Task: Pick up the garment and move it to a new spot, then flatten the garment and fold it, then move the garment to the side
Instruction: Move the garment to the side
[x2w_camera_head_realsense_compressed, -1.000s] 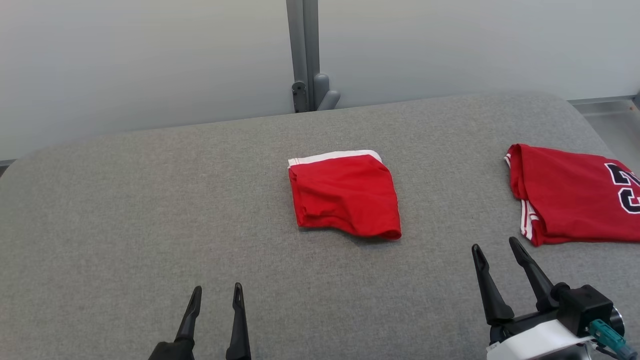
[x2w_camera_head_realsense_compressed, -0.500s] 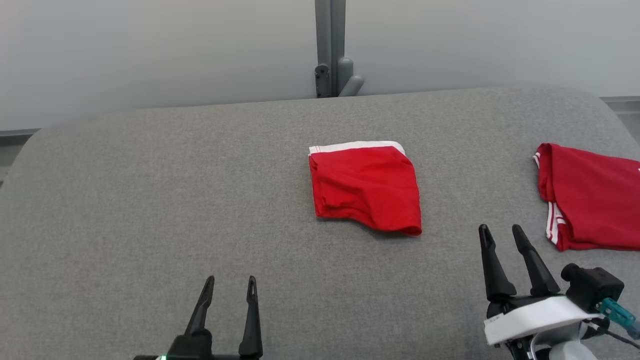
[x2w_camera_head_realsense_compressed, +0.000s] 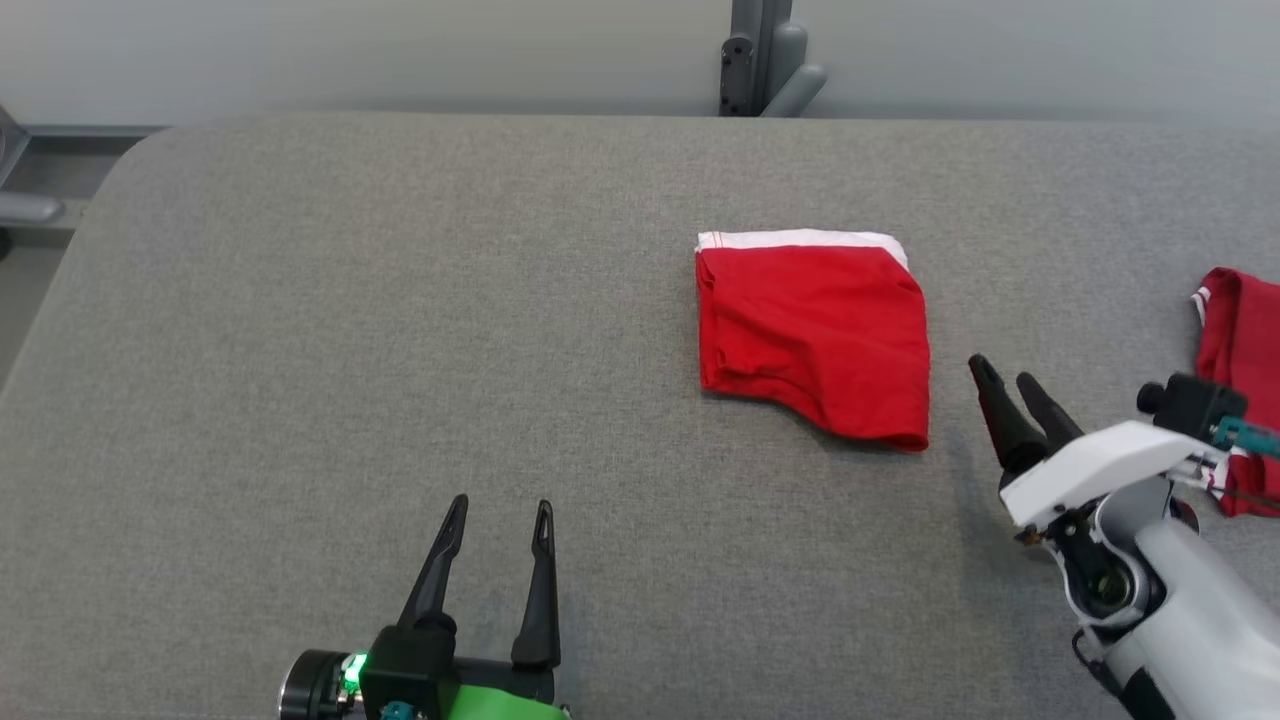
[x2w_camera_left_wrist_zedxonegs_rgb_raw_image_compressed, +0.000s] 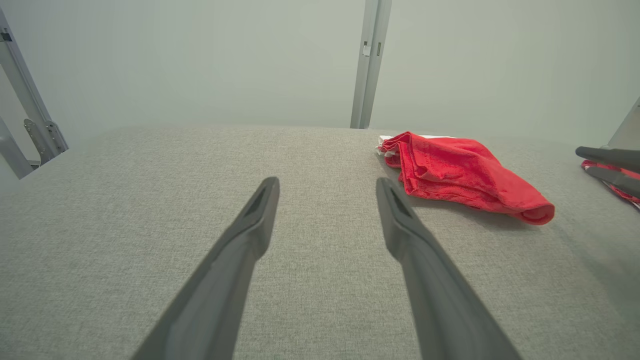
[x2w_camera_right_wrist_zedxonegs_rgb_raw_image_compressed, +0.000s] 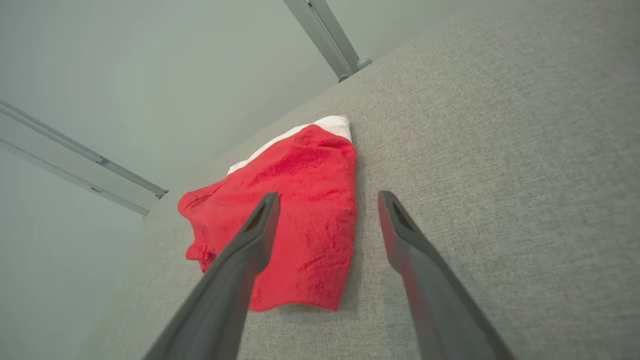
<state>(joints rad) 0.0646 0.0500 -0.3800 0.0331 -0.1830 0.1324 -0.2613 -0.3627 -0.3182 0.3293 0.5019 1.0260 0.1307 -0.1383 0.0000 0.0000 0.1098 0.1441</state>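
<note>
The garment (x2w_camera_head_realsense_compressed: 812, 335) lies right of centre on the grey tabletop (x2w_camera_head_realsense_compressed: 350, 300), a compact red rectangle with its white band along the far edge. Its layers are stacked and its near right corner is rounded over, which suggests that the folding is done and that only the shift to the side remains. The right gripper (x2w_camera_head_realsense_compressed: 1001, 372) has its two fingers spread and empty. It hovers just beside the garment's right edge and points at it, probably because that edge is the closest place to take hold. The wrist camera on that arm looks along the fingers onto the red cloth, with no contact visible. The left gripper (x2w_camera_head_realsense_compressed: 500, 503) is also spread and empty. It is raised near the front of the tabletop and well apart from the garment, likely parked out of the way. A second red garment (x2w_camera_head_realsense_compressed: 1235, 330) with white trim lies at the far right, partly behind the right arm, so that side looks to be where finished pieces go.
</note>
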